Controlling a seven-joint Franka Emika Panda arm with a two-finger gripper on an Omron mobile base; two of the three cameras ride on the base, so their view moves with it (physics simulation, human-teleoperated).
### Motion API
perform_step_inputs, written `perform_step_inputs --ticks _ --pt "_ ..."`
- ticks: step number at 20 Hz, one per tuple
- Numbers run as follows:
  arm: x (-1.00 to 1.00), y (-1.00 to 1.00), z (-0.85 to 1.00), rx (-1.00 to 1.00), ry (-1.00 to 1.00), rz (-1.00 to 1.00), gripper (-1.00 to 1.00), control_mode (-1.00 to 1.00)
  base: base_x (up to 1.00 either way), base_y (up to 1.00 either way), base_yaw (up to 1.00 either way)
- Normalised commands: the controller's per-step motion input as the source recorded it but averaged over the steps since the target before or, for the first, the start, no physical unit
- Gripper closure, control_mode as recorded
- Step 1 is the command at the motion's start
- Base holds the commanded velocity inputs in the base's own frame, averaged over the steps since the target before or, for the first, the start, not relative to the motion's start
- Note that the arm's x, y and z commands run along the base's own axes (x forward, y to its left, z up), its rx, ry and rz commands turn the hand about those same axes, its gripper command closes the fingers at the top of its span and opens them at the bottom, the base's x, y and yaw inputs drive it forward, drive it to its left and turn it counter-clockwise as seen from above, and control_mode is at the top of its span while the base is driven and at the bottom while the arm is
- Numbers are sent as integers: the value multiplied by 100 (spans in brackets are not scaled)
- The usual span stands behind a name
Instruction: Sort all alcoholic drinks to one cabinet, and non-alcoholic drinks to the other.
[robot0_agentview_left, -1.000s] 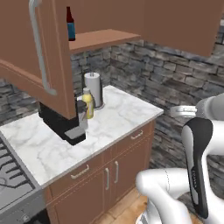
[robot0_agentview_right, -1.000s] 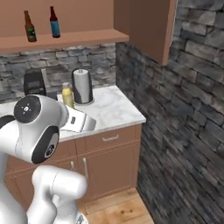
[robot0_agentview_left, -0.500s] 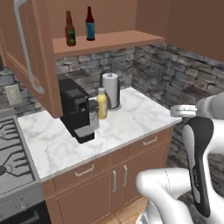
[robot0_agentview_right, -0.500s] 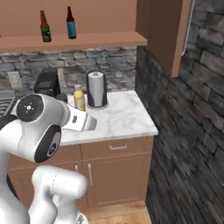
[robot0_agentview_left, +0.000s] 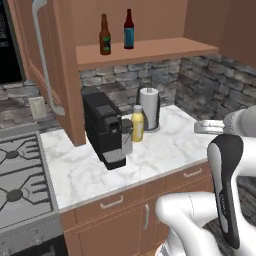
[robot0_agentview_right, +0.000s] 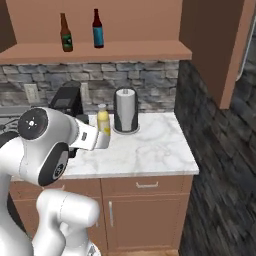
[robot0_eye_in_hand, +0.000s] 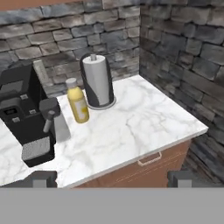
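Two alcoholic drinks stand upright side by side on the shelf floor of an open wall cabinet (robot0_agentview_left: 160, 49) (robot0_agentview_right: 125, 50): a brown bottle with a green label (robot0_agentview_left: 104, 35) (robot0_agentview_right: 65, 33) and a blue bottle with a dark red neck (robot0_agentview_left: 128, 30) (robot0_agentview_right: 97, 29). A yellow bottle with a whitish cap (robot0_agentview_left: 137, 124) (robot0_agentview_right: 103, 120) (robot0_eye_in_hand: 77, 101), a non-alcoholic drink, stands on the marble counter (robot0_eye_in_hand: 131, 131) below them. My gripper (robot0_eye_in_hand: 113, 181) is open and holds nothing. It hangs back from the counter's front edge, well short of the yellow bottle.
A black coffee machine (robot0_agentview_left: 104, 129) (robot0_eye_in_hand: 24, 113) stands left of the yellow bottle, a paper towel roll (robot0_agentview_left: 149, 107) (robot0_eye_in_hand: 97, 78) right of it. An open cabinet door with a silver handle (robot0_agentview_left: 42, 57) hangs at the left, another door (robot0_agentview_right: 215, 45) at the right. Stove (robot0_agentview_left: 17, 180) sits left; stone wall right.
The whole picture has shifted as the base moved: shelf, bottles and counter now sit more centred, and more of the stove has come into the left base view. My gripper stays open.
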Motion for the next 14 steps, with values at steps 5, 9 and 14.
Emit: perform_step_inputs --ticks 5,9,14 --pt "0 0 0 0 0 0 -100 100 57 -17 28" --pt "0 0 0 0 0 0 -100 100 10 -36 32" --pt "0 0 0 0 0 0 -100 100 9 -39 33"
